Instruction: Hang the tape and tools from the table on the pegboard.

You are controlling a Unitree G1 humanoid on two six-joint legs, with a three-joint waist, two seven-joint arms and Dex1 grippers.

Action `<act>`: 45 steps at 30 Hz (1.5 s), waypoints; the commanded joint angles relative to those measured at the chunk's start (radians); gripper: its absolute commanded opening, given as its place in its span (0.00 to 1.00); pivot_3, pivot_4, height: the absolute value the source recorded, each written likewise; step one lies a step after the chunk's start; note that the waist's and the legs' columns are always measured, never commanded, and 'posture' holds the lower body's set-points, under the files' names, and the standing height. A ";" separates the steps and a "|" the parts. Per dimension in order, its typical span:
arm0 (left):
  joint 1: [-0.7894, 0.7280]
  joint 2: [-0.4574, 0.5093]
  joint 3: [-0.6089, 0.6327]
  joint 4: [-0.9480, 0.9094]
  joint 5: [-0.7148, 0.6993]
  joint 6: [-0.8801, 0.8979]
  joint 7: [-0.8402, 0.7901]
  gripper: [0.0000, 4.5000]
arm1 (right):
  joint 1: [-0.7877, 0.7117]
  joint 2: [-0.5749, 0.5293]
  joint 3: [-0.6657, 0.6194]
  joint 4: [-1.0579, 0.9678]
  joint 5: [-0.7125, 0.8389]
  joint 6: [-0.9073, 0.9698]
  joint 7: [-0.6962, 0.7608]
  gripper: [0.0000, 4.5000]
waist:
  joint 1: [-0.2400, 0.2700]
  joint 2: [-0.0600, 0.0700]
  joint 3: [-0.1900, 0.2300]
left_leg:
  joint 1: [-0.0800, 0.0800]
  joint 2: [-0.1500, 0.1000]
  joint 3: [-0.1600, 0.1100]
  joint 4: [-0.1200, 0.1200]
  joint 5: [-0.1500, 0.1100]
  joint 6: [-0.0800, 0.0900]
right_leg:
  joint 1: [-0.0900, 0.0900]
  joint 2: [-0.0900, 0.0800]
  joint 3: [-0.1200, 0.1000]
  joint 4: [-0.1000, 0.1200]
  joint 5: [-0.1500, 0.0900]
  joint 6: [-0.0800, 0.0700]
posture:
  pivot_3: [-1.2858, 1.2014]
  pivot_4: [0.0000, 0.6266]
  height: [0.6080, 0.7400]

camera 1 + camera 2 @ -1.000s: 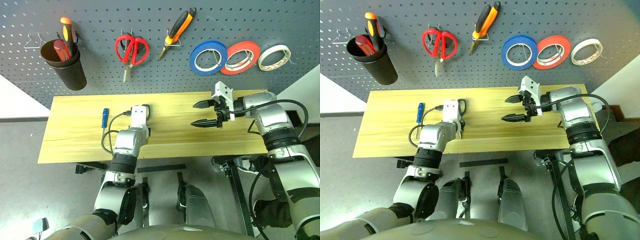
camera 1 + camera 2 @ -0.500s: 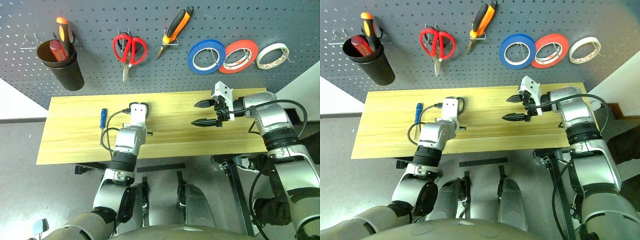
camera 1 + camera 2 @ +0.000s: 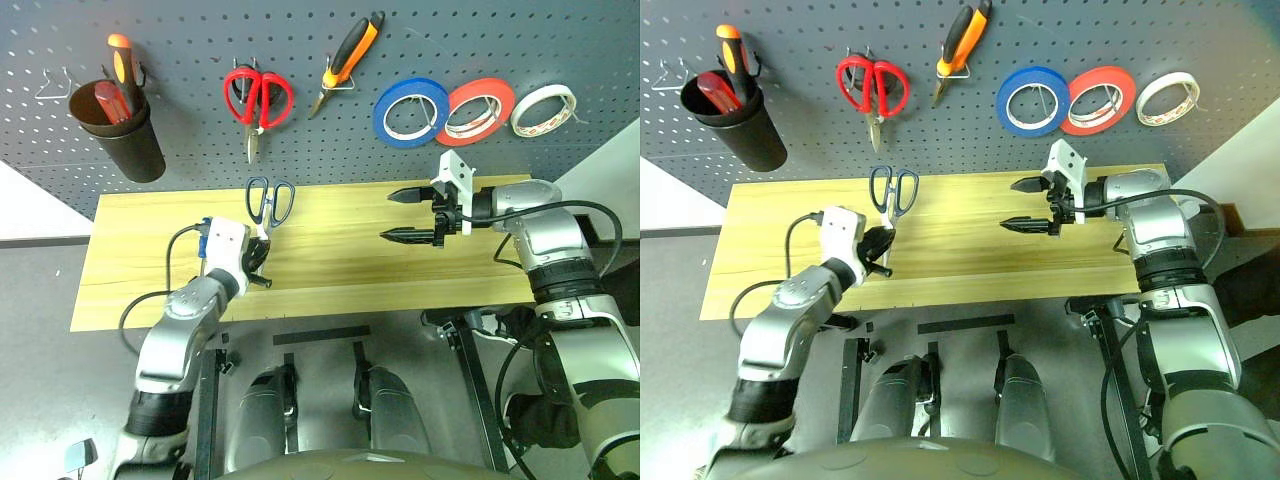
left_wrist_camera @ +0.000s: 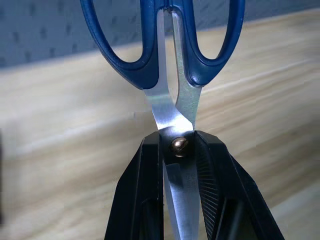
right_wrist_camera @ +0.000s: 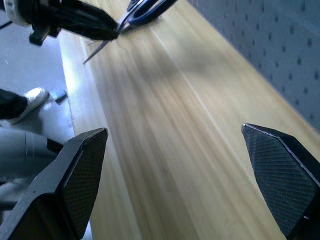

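The dark-blue-handled scissors (image 3: pixel 268 203) are held clear of the table (image 3: pixel 140 290) near its back edge, their long axis running from the front of the table toward the pegboard (image 3: pixel 180 140): the finger loops point up and away at the board, the blade tips down and back toward the robot. The left gripper (image 4: pixel 179 150) is clamped on them at the pivot screw, one black finger on each side edge of the blades. That arm reaches in from the table's front-left, forearm angled toward the middle. A small blue-handled screwdriver (image 3: pixel 201 240) lies on the wood just beside the left wrist. On the board, directly above the held pair, hang red-handled scissors (image 3: pixel 257 101), then the orange-and-black pliers (image 3: pixel 347 62) and the blue tape (image 3: pixel 411 110), a red roll (image 3: pixel 478 104) and a white roll (image 3: pixel 544 108); a black cup (image 3: pixel 118 132) of screwdrivers hangs at far left. The right gripper (image 3: pixel 408 215) hovers over the table's right half, fingers spread wide and holding nothing, pointing sideways toward the centre, with bare tabletop between the two arms.
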 commanded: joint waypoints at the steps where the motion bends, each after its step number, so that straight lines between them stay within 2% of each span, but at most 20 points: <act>1: 0.071 0.012 0.047 -0.094 -0.052 -0.107 -0.057 0.13 | -0.011 -0.007 -0.058 -0.085 0.083 0.060 0.027 1.00 | 0.001 0.000 -0.001 | 0.000 0.000 0.000 0.000 0.000 0.000 | 0.000 0.000 0.000 0.000 0.000 0.000 | 0.52 0.36 0.94; 6: 0.127 0.057 0.062 -0.102 -0.048 -0.297 -0.138 0.13 | -0.034 -0.007 -0.101 -0.124 0.157 0.130 0.037 1.00 | 0.003 0.000 -0.009 | 0.000 -0.001 0.002 0.000 0.000 0.000 | 0.000 0.001 0.000 0.000 0.000 0.000 | 0.52 0.29 0.94; 11: 0.095 0.026 0.088 -0.116 -0.109 -0.395 -0.151 0.13 | -0.059 -0.019 -0.142 -0.170 0.229 0.202 0.037 1.00 | 0.014 0.000 -0.027 | -0.001 -0.001 0.003 0.000 0.000 0.000 | 0.000 0.001 -0.001 0.000 0.000 0.000 | 0.52 0.26 0.94; 18: 0.047 0.014 0.072 -0.069 -0.052 -0.513 -0.120 0.13 | -0.080 -0.016 -0.156 -0.195 0.245 0.206 0.017 1.00 | 0.020 -0.002 -0.062 | -0.003 -0.001 0.003 0.001 0.000 0.000 | 0.000 0.002 -0.002 0.000 0.001 0.000 | 0.52 0.22 0.94; 27: -0.082 -0.013 0.032 0.084 -0.020 -0.534 -0.097 0.13 | -0.069 -0.022 -0.158 -0.216 0.241 0.201 -0.014 1.00 | 0.019 -0.002 -0.084 | -0.003 -0.001 0.003 0.001 0.000 0.000 | 0.000 0.003 -0.002 0.001 0.001 0.000 | 0.51 0.21 0.94; 45: -0.340 -0.036 0.009 0.396 0.050 -0.480 -0.016 0.13 | -0.021 -0.047 -0.154 -0.254 0.224 0.195 -0.072 1.00 | 0.014 -0.002 -0.089 | -0.003 -0.002 0.003 0.002 0.000 0.000 | 0.000 0.003 -0.003 0.001 0.001 0.000 | 0.50 0.21 0.94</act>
